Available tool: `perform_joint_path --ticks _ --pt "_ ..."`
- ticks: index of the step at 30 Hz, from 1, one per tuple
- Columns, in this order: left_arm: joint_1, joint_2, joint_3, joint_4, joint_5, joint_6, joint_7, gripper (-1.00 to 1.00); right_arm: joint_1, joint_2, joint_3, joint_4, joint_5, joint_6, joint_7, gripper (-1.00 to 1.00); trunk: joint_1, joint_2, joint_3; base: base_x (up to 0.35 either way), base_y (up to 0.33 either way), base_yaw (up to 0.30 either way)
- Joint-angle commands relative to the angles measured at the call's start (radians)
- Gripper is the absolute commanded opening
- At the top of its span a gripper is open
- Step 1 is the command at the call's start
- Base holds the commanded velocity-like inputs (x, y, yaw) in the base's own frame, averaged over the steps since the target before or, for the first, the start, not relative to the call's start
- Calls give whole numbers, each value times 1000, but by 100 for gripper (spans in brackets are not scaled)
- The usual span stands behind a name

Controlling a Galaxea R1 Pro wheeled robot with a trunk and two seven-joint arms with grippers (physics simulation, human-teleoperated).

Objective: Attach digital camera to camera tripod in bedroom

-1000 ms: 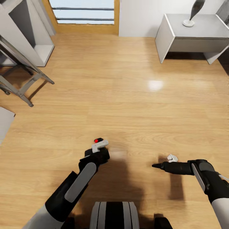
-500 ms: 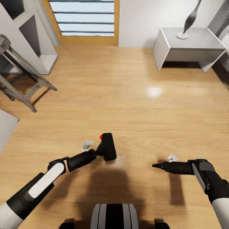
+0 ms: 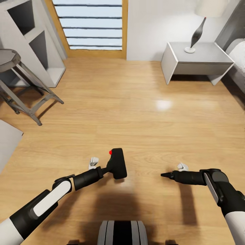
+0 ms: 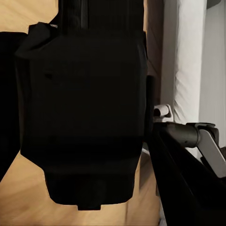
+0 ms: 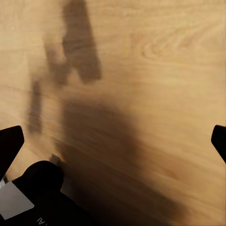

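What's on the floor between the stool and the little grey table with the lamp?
In the head view, just bare wood floor lies between the stool and the grey side table; nothing stands on that stretch.

**Open floor ahead, furniture at the edges**

We have a wide stretch of bare wood floor [image 3: 136, 112] ahead, free for either arm to sweep. On our left stand a grey stool [image 3: 20, 85] with splayed legs and a shelf unit [image 3: 34, 41]; on our right a low grey side table [image 3: 197, 61] carrying a lamp [image 3: 197, 32], with the bed's edge [image 3: 238, 51] beside it. The digital camera [image 3: 117, 163], held out by our left gripper [image 3: 107, 167], takes up the room between the arms.
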Motion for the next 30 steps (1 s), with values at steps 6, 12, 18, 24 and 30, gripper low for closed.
perform_joint_path --ticks 6,12,18,24,30 --pt "-1 -11 -13 2 7 -4 -1 -100 0 4 2 -2 6 10 1 100 -3 1 23 0 0 0" --pt "-1 -60 -16 5 1 -5 38 -100 0 4 1 -3 9 10 2 100 -6 3 46 0 0 0" --pt "-1 -107 -16 5 -5 -4 167 -100 0 5 1 -4 8 7 2 100 -8 4 69 0 0 0" --pt "-1 -140 -15 4 -5 -5 303 -100 0 5 0 -4 5 3 2 100 -11 5 92 0 0 0" --pt "-1 -154 -15 3 -6 -6 352 -100 0 4 0 -5 0 7 2 100 -14 7 116 0 0 0"
